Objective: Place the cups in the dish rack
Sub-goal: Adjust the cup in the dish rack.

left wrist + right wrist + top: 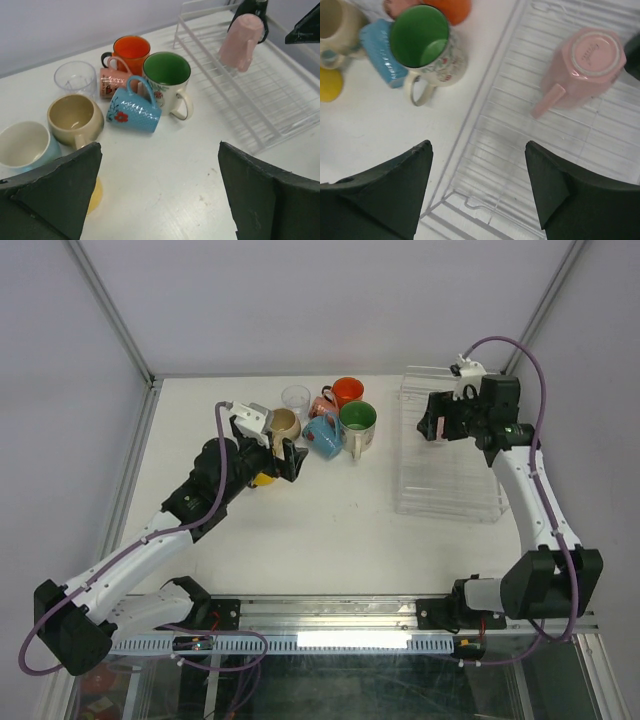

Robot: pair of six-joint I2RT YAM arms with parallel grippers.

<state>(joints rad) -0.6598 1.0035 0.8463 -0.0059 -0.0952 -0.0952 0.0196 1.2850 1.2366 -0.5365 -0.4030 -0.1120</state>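
Several cups cluster on the table: an orange cup [131, 48], a green-lined white cup [167, 75], a blue cup [134, 107] on its side, a patterned pink cup [112, 82], a clear tumbler [75, 77], a beige cup [75, 117], a pale cup [25, 145] and a yellow cup [262, 478]. My left gripper [160, 150] hangs open over bare table just in front of them, holding nothing. The clear dish rack [450, 490] stands at the right. A plain pink cup [580, 65] rests upside down in it. My right gripper [477, 145] is open above the rack, apart from that cup.
A metal frame post [110, 315] and pale walls bound the table at the back and sides. The rack's wire floor lies under my right fingers. Bare table [330, 510] stretches between the cups, the rack and the arm bases.
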